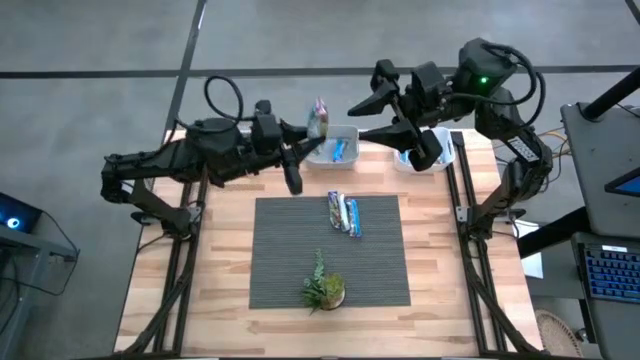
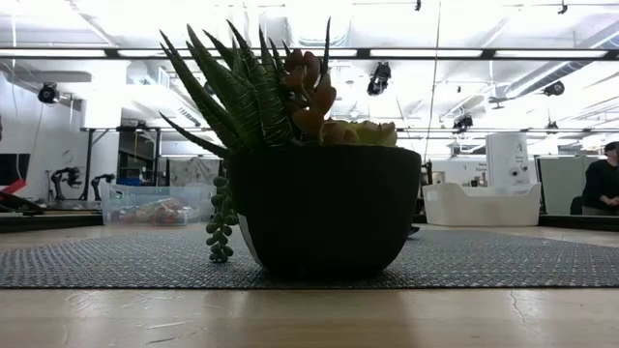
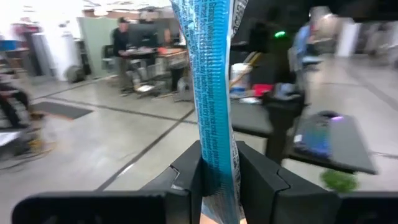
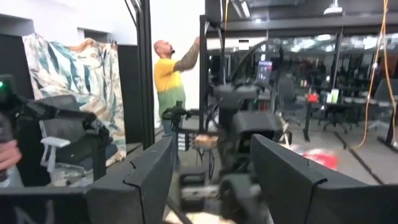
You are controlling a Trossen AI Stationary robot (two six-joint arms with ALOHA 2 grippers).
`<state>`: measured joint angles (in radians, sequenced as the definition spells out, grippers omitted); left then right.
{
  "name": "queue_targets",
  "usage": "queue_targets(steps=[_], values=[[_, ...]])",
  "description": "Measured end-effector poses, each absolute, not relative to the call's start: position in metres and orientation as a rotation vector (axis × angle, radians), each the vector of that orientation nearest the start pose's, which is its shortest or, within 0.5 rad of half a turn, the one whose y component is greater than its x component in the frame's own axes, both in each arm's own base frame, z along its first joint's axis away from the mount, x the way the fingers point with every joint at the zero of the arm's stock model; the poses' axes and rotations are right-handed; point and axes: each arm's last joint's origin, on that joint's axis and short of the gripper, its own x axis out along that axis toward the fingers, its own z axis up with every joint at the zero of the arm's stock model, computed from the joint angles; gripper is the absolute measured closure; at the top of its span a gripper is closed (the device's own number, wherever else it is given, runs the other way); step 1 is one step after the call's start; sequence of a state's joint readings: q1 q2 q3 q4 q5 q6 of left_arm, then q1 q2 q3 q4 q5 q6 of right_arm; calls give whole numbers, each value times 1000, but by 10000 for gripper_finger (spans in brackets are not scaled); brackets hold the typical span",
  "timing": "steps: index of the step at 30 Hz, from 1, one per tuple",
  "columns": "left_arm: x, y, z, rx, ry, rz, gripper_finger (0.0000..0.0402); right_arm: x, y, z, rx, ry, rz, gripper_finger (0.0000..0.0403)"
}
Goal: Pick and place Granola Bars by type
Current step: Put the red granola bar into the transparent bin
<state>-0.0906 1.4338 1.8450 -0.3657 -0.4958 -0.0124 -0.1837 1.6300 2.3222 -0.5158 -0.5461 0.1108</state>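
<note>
My left gripper (image 1: 312, 128) is at the table's far edge, just left of a clear bin (image 1: 336, 148), shut on one Granola Bar (image 1: 319, 115) in a blue wrapper (image 3: 211, 93). One blue bar (image 1: 338, 151) lies in that bin. Three more bars (image 1: 344, 213) lie side by side on the grey mat (image 1: 280, 250). My right gripper (image 1: 358, 120) hovers open, with nothing between its fingers (image 4: 211, 168), over the far edge between the clear bin and a white bin (image 1: 432, 158). My left gripper pinches the bar's one end (image 3: 214, 177) between its two fingers, which press on the wrapper's flat faces. The fingers come level from the table's left. The rest of the bar sticks out past the fingertips, lifted clear of the table and the bin.
A small potted plant (image 1: 322, 285) stands at the mat's near edge and fills the middle of the low view (image 2: 324, 208). In that view the clear bin (image 2: 155, 205) holds several wrapped things and the white bin (image 2: 481, 205) stands to the right. People show in the room beyond.
</note>
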Motion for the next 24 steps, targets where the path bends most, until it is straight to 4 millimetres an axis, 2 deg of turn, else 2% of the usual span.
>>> queue_targets(steps=[8, 18, 24], values=[[249, 12, 529, -2, -14, 538, 335, 276, -36, 576, 50, -57, 350, 197], [203, 48, 535, -3, 35, 710, 335, 277, -38, 570, 38, 1, 305, 197], [180, 67, 535, -36, 56, 824, 335, 278, -40, 566, 32, 40, 233, 197]])
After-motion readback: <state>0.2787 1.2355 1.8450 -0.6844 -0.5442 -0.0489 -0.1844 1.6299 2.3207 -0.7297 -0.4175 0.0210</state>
